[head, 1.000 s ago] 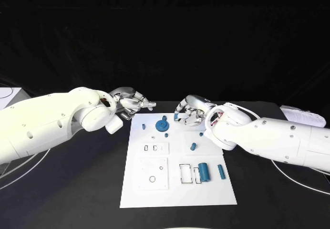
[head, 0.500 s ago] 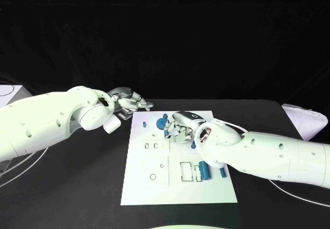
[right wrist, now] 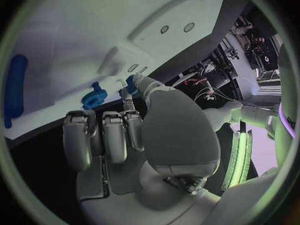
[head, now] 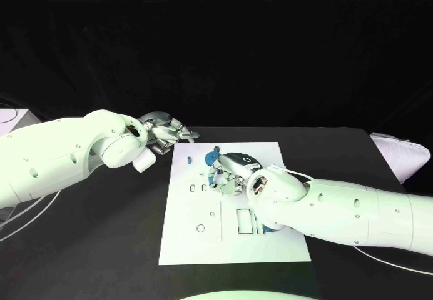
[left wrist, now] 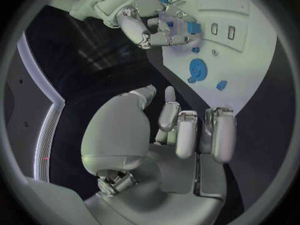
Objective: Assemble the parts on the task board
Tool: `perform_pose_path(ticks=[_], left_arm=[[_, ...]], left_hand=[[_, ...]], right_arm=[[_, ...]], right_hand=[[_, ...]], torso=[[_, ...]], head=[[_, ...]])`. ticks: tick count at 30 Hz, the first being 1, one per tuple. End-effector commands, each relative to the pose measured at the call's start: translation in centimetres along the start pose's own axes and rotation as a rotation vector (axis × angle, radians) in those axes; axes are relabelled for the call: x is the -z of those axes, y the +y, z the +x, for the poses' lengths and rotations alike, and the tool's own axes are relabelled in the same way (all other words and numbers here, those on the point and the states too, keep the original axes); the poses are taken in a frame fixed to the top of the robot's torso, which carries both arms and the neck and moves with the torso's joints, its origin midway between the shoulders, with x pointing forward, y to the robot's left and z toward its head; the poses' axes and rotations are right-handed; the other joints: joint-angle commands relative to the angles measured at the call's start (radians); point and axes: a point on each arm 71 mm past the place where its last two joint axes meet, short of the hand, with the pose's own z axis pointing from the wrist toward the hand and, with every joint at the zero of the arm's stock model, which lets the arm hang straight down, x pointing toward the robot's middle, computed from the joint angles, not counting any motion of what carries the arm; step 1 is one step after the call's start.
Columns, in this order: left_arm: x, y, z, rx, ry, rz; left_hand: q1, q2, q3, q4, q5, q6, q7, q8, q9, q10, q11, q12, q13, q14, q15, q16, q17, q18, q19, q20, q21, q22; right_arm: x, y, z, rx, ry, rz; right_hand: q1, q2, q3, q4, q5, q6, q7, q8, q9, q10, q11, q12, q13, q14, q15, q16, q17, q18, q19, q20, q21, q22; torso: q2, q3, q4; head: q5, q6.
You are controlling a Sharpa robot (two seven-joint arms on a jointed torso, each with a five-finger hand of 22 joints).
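Right hand point(head: 228, 177) is now found further in over the task board point(head: 233, 247), a small blue part point(left wrist: 193, 28) pinched; left hand point(head: 168, 135) is seen empty, fingers apart (off board corner).

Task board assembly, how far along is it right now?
Early on, it seems. Done: nothing plainly seated; the slots on the task board look open. In hand: the right hand pinches a small blue part over the board. Left: the round blue part and other blue pieces lie loose; the left hand waits off the board's corner, holding nothing.
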Motion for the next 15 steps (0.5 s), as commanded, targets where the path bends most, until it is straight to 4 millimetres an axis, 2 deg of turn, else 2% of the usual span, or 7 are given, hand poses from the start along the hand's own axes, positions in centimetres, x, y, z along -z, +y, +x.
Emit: perform_pose_path(ticks=[1,7,15], left_arm=[[0.01,-0.07,0.13,-0.007,0.019,-0.003],[0.0,0.04,0.19,-0.009,0.028,-0.009],[-0.03,0.21,0.18,-0.01,0.032,-0.017]], left_hand=[[-0.005,0.004,0.003,0.002,-0.002,-0.005,-0.001,0.005,0.001,-0.009,0.001,-0.003,-0.001,0.104,-0.005,0.003,0.263,-0.015,0.006,-0.001,-0.005,0.087],[-0.006,0.004,0.004,0.003,-0.002,-0.005,0.0,0.004,0.002,-0.012,0.001,-0.006,-0.006,0.104,-0.005,0.003,0.263,-0.015,0.006,-0.001,-0.006,0.087],[-0.006,0.005,0.005,0.003,-0.002,-0.007,0.0,0.004,0.003,-0.018,0.001,-0.013,-0.015,0.104,-0.005,0.003,0.263,-0.014,0.003,-0.001,-0.008,0.082]], right_arm=[[-0.09,0.26,0.1,0.043,-0.037,-0.007],[-0.24,0.33,0.54,0.049,-0.035,-0.006],[-0.25,0.44,1.04,0.072,-0.031,-0.016]], right_hand=[[-0.009,-0.003,0.006,-0.001,0.003,0.004,-0.003,0.005,0.001,0.029,-0.008,0.004,0.153,0.082,-0.008,0.002,0.167,-0.018,0.056,-0.008,0.003,0.212],[-0.011,-0.004,0.006,-0.001,0.006,0.003,-0.003,0.005,0.001,0.029,-0.008,0.005,0.153,0.082,-0.008,0.002,0.167,-0.018,0.056,-0.008,0.003,0.212],[-0.011,-0.004,0.006,-0.001,0.006,0.003,-0.003,0.005,0.001,0.029,-0.008,0.005,0.153,0.082,-0.008,0.002,0.167,-0.018,0.056,-0.008,0.003,0.212]], torso=[[0.001,0.0001,0.0017],[0.001,-0.0008,0.0014],[0.001,0.0002,-0.0002]], head=[[0.0,-0.003],[0.003,-0.009],[0.004,-0.018]])
